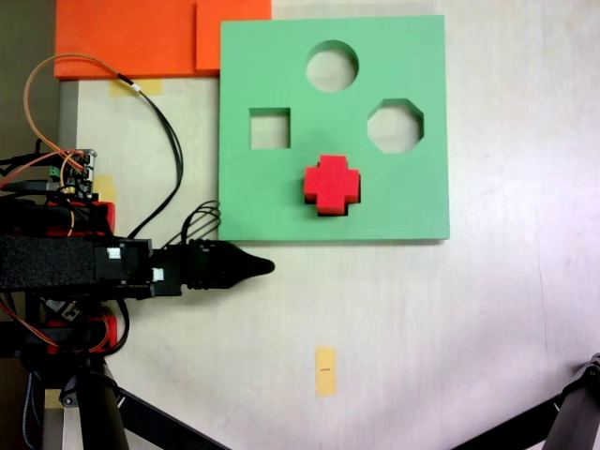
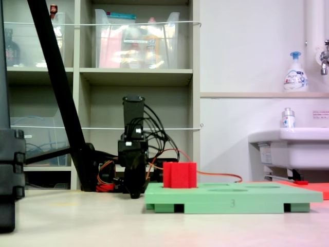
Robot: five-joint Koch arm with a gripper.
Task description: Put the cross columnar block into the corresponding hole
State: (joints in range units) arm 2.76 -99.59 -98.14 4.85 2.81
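Nearest the low side camera lies bare pale tabletop [image 2: 77, 216], with a dark tripod leg [image 2: 56, 77] slanting up the left of that frame. A little farther back, at lower centre-right, sits the flat green foam board [image 2: 231, 198], and the cross columnar block [image 2: 180, 175] stands upright on its left part, red and rising well above the board's top.

From above, the block [image 1: 331, 184] sits in the lower middle of the board [image 1: 412, 202], slightly askew over the corresponding hole [image 1: 330, 215], of which just a dark sliver shows along the block's lower edge. How deep the block sits I cannot tell. The square cutout [image 1: 270, 128], the round one [image 1: 332, 67] and the octagonal one [image 1: 395, 126] lie open above it.

Behind the board's left end in the side view hangs the gripper [image 2: 134, 194], its tip low by the table. Seen from above it points right at centre left [image 1: 264, 266], just below the board's lower left corner, apart from the block. Its jaws run to a single dark tip, so whether they are parted or together I cannot tell.

Orange foam sheets [image 1: 141, 37] fill the upper left of the top view. Farthest back stand shelves [image 2: 139, 77] and a white sink [image 2: 293, 144].
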